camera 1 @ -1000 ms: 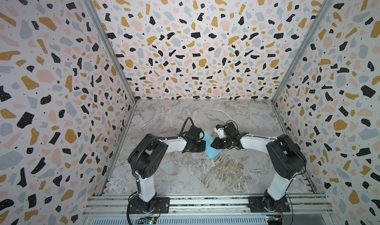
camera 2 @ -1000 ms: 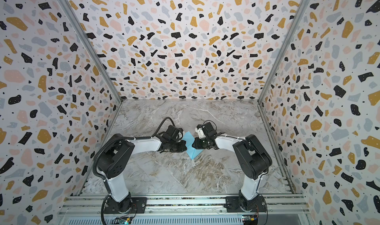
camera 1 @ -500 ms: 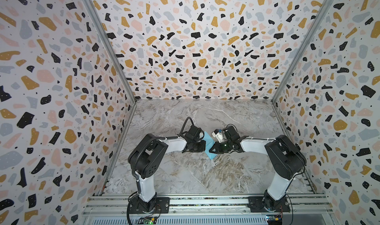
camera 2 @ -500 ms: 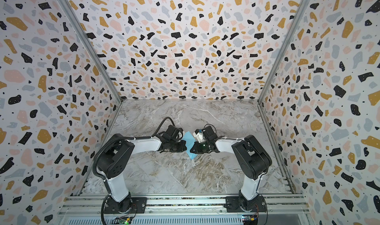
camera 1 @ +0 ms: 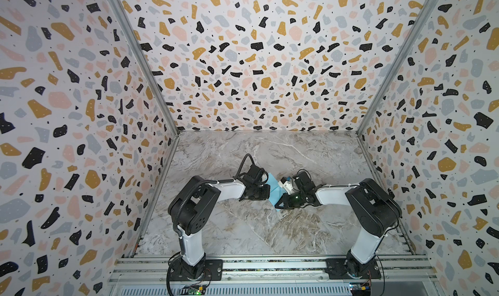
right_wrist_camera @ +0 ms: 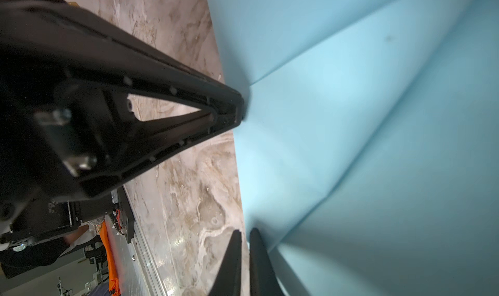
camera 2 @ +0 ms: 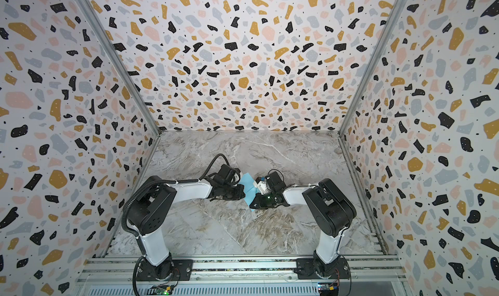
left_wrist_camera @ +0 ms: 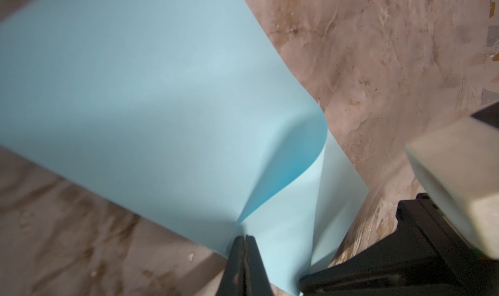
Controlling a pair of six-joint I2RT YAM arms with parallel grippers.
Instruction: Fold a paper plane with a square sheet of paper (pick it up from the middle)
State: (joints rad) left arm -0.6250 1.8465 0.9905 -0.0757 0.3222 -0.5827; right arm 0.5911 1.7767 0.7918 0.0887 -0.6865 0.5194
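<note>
The square sheet of paper (camera 1: pixel 272 185) (camera 2: pixel 247 183) is light blue and lies between my two arms on the middle of the marble table. It is bent and creased, and in the left wrist view the paper (left_wrist_camera: pixel 162 92) curls into a loose fold. My left gripper (camera 1: pixel 269 193) (camera 2: pixel 244 193) (left_wrist_camera: pixel 245 236) is shut on one edge of it. My right gripper (camera 1: pixel 276 206) (camera 2: pixel 251 206) (right_wrist_camera: pixel 244 231) sits at the paper's (right_wrist_camera: pixel 351 119) near edge. Its jaws are closed to a thin slit with that edge running in between them. No paper plane shape shows.
The marble table (camera 1: pixel 243 227) is boxed in by speckled walls on three sides. An aluminium rail (camera 1: pixel 270 265) with both arm bases runs along the front. In the right wrist view my left gripper's fingertips (right_wrist_camera: pixel 240 108) press into the paper close by.
My right gripper has swung down towards the front along the paper's edge, and its jaws have narrowed. The left arm has stayed put, still clamped on the paper.
</note>
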